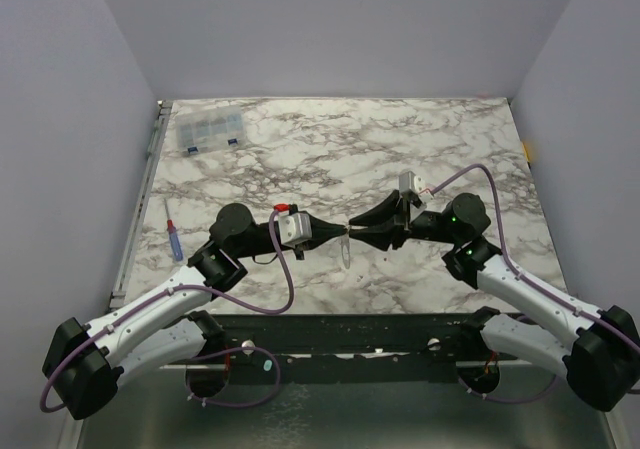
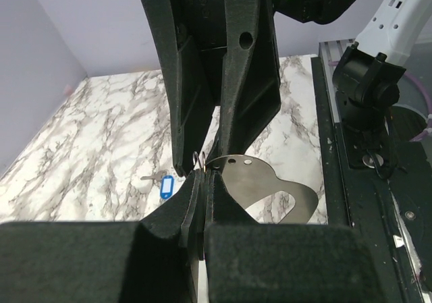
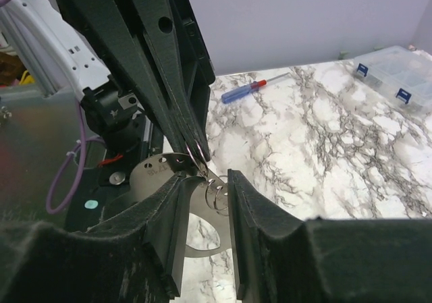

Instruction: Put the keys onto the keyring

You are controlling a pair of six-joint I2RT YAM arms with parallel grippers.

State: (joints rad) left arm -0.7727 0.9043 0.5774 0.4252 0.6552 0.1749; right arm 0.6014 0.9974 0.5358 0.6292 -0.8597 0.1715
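Keyring, thin silvery wire loop (image 3: 200, 153): pinched in shut left claw (image 2: 204, 175) above near-edge middle of marble table (image 1: 400, 149). Flat silver-grey metal fob (image 2: 263, 175) touching it. Right claw (image 3: 206, 181) narrowly open, straddling coil; best closed gently, key slid steadily.

One screwdriver (image 1: 173, 239), one box (image 1: 208, 129), two arms (image 1: 150, 314)

Seen from above, a box (image 1: 208, 129) sits at the upper left of the tabletop (image 1: 400, 149). A screwdriver (image 1: 173, 231) lies below it at the left edge. The left fingers (image 1: 333, 233) and right fingers (image 1: 362, 232) meet at centre.
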